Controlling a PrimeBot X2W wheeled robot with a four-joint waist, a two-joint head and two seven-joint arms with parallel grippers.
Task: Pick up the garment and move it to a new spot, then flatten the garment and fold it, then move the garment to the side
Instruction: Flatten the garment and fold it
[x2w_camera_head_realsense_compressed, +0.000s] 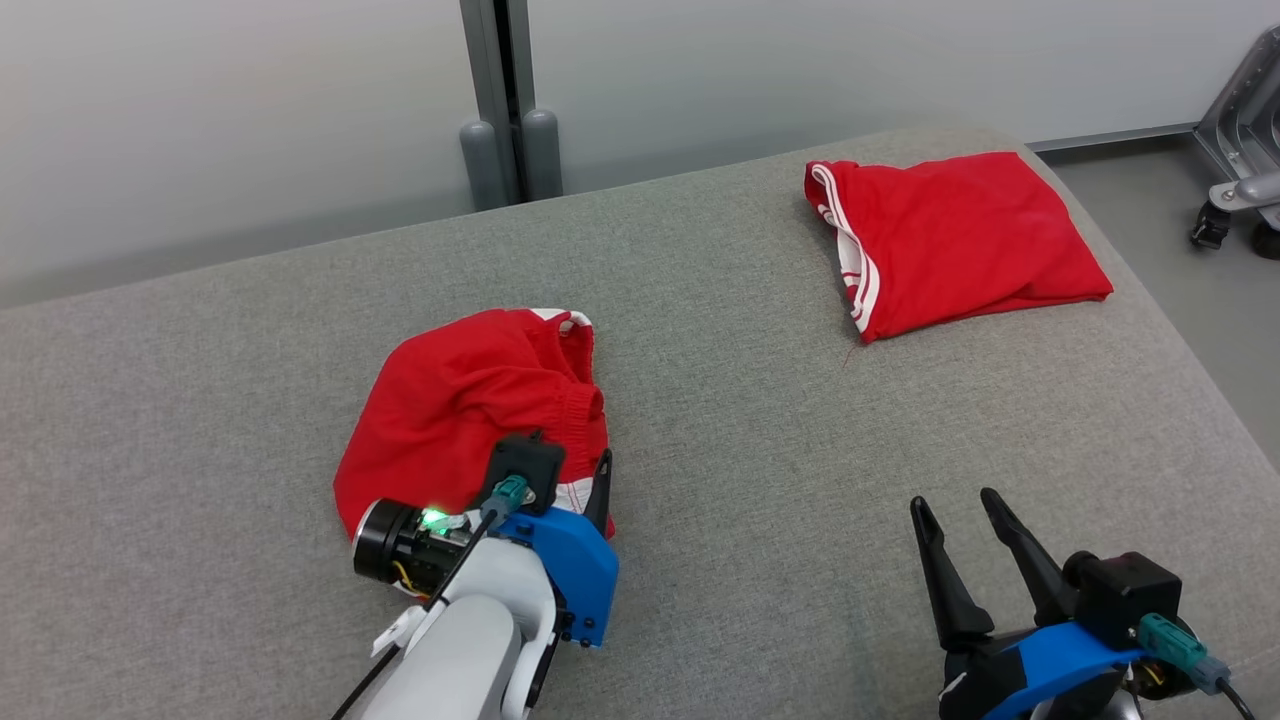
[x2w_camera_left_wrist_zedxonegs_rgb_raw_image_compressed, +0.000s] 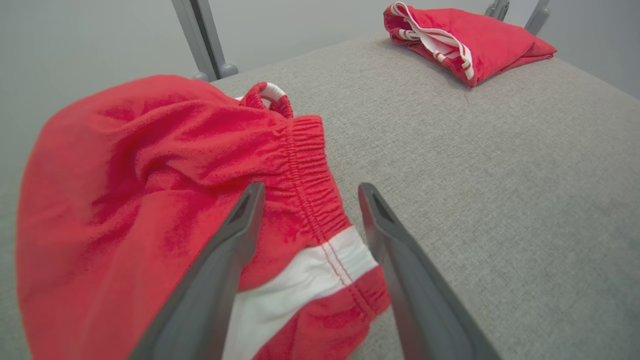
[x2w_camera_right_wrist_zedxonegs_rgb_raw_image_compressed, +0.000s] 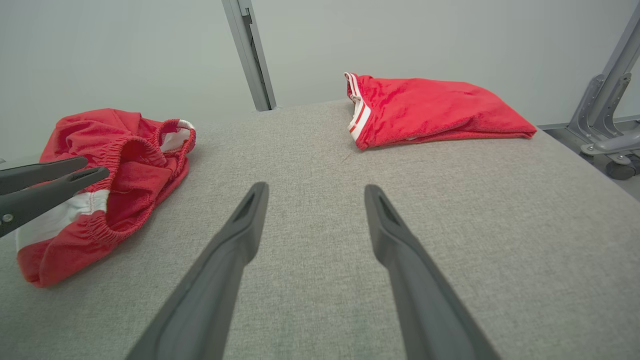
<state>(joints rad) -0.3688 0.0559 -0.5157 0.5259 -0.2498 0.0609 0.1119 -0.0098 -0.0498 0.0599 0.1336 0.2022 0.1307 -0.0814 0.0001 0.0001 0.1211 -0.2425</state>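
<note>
So the crumpled red shorts (x2w_camera_head_realsense_compressed: 460, 410) are in a heap on the left side of the grey cushion (x2w_camera_head_realsense_compressed: 750, 420). The left gripper (x2w_camera_left_wrist_zedxonegs_rgb_raw_image_compressed: 310, 192) is right at their elastic waistband, jaws spread wide, one finger over the cloth and the other just past its edge. The right gripper (x2w_camera_head_realsense_compressed: 955, 502) is wide open too, over bare cushion well apart from them, and a second red garment (x2w_camera_head_realsense_compressed: 960, 240) lies folded at the far right.
</note>
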